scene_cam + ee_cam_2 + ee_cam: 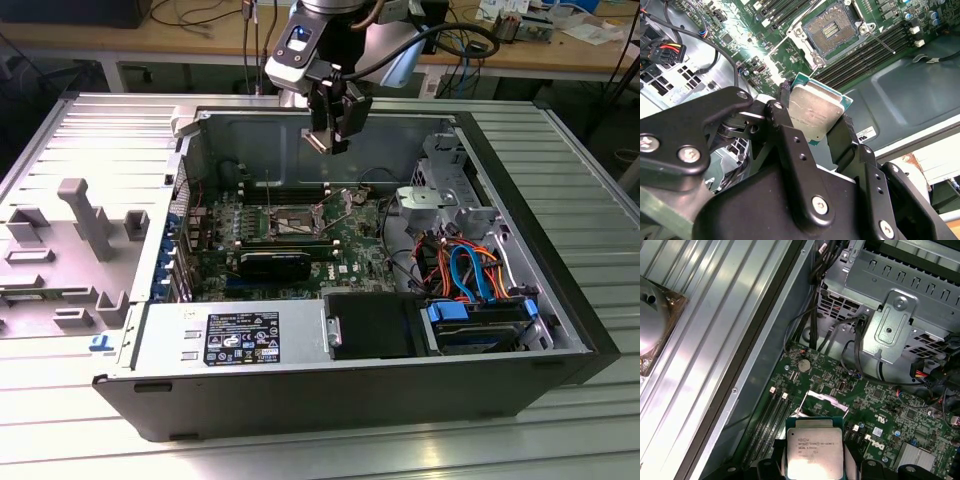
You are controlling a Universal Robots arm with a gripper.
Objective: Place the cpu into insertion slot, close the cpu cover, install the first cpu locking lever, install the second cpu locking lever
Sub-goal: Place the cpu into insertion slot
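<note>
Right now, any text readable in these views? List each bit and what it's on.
Nothing I can quote.
cpu lid print, held in the gripper: too small to read.
Power supply label, exterior view: too small.
White sticker, second wrist view: too small.
Green board lettering, first wrist view: illegible.

On the board [355, 255], the insertion slot [288, 216] has the drive cage [440, 195] at its three o'clock in the exterior view. The gripper [326, 143], holding the cpu [815, 112], hangs at one o'clock.
</note>
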